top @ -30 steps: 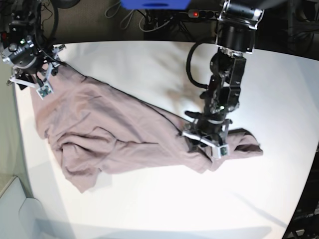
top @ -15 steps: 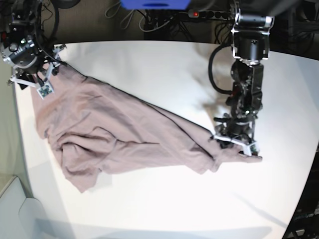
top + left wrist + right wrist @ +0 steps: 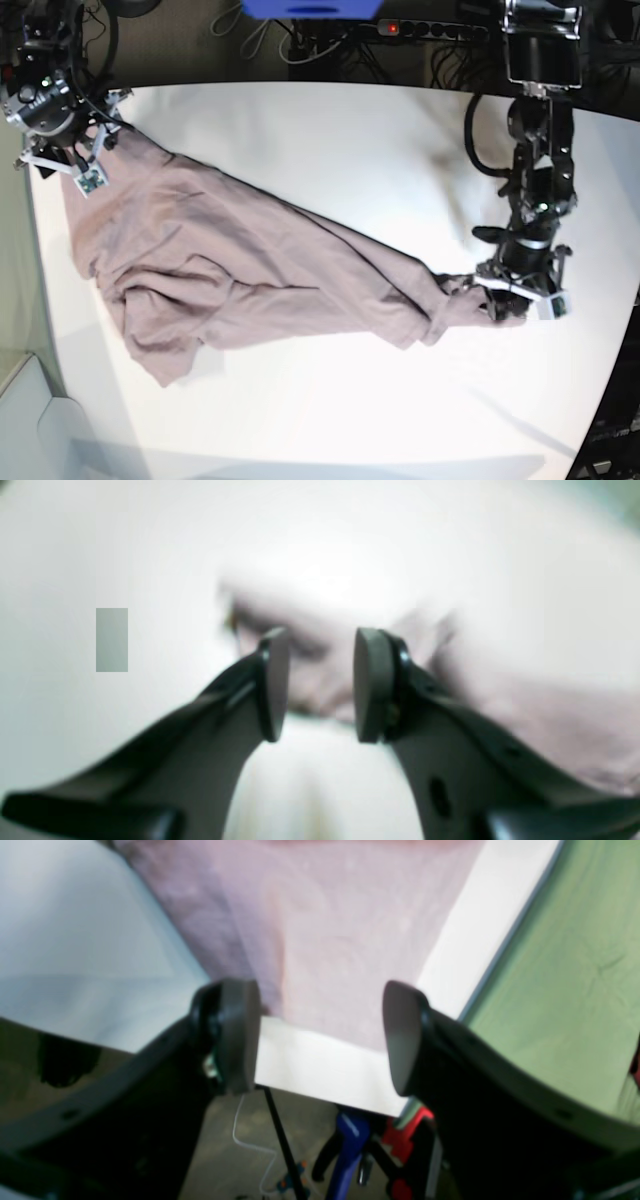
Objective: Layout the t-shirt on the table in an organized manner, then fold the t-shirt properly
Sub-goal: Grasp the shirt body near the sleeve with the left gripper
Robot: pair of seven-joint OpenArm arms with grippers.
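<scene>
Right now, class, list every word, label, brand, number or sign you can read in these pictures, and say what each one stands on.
None can be read.
The dusty mauve-pink cotton t-shirt shows no print.
The smooth white table bears no writing.
The small white tags by the left gripper and right gripper are too small to read.

Readable text: none in any view.
Labels, brands, numbers: none legible on the t-shirt (image 3: 250, 260), the table (image 3: 330, 130) or either gripper.
</scene>
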